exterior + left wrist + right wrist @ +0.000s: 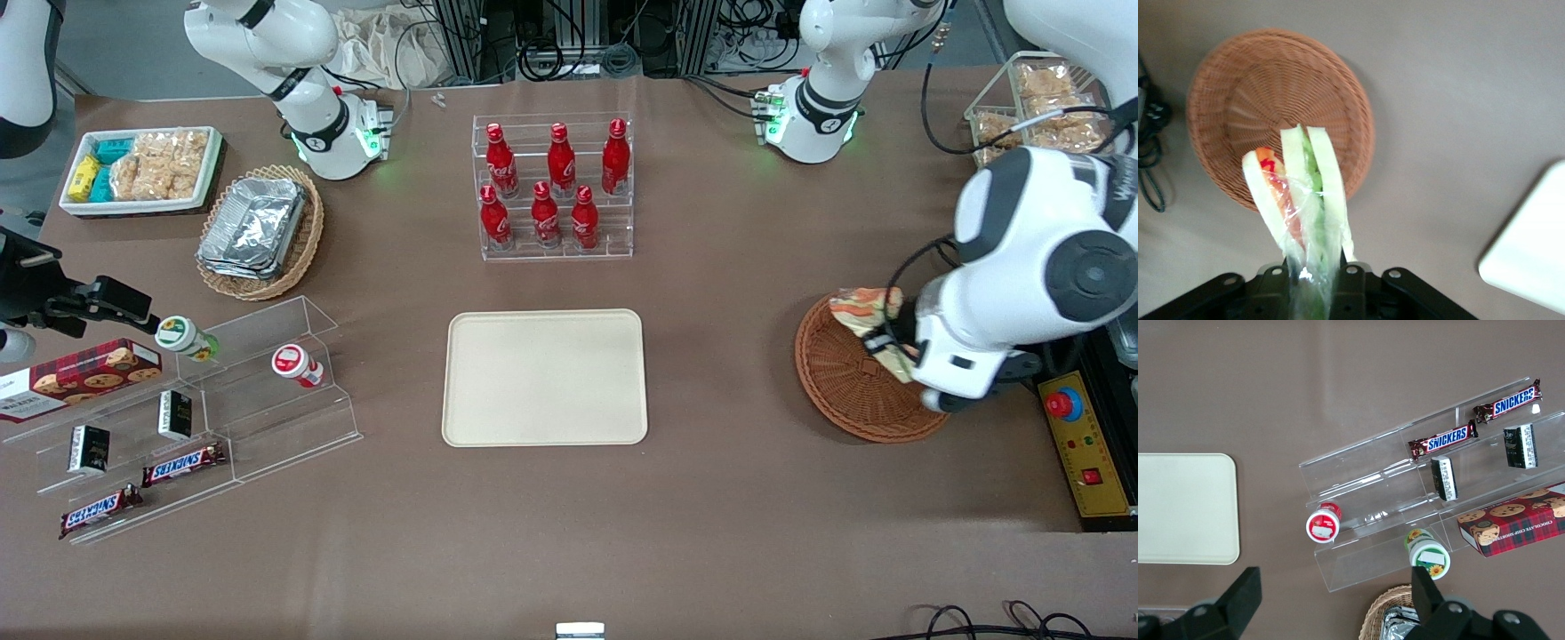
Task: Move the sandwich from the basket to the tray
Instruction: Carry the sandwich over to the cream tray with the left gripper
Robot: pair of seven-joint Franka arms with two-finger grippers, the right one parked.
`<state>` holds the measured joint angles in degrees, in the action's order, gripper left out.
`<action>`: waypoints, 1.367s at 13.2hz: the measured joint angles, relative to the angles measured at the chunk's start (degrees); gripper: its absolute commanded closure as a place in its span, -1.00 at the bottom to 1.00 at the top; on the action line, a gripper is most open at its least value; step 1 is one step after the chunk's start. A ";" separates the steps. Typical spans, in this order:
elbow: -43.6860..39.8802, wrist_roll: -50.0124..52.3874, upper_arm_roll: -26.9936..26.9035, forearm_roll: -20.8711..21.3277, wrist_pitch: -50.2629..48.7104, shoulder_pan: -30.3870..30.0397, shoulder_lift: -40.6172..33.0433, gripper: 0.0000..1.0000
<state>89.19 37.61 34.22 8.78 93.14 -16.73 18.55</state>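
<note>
The sandwich (1305, 193), a plastic-wrapped wedge of pale bread with orange and green filling, is held in my left gripper (1313, 270), whose fingers are shut on its wrapped end. It hangs above the reddish-brown wicker basket (1238, 93), lifted clear of it. In the front view the sandwich (867, 311) shows above the basket (845, 382) toward the working arm's end of the table, with the gripper (893, 342) mostly hidden by the arm. The cream tray (544, 377) lies bare at the table's middle; its corner shows in the left wrist view (1531, 253).
A clear rack of red bottles (553, 187) stands farther from the camera than the tray. A tan basket of foil containers (260, 229), a white snack bin (142, 169) and a clear snack shelf (196, 409) lie toward the parked arm's end. A yellow control box (1089, 444) lies beside the basket.
</note>
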 measured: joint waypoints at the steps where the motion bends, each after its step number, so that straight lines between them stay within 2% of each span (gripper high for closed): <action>1: 0.03 -0.50 2.58 -0.01 0.19 0.18 0.36 0.99; 3: 0.16 -0.95 6.36 0.01 2.47 1.77 1.58 0.99; 6: 0.56 -0.89 7.18 1.66 10.26 9.21 4.71 0.99; 10: 0.99 3.32 7.11 8.48 19.39 17.69 12.48 1.00; 14: 1.08 7.32 6.96 16.49 28.21 21.80 22.11 0.99; 15: 1.06 7.79 6.95 17.84 29.99 22.04 24.27 0.97; 18: 0.96 8.45 6.40 19.80 31.96 22.88 28.39 0.71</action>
<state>90.15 46.06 40.62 28.58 125.09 6.14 46.94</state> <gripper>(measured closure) 0.841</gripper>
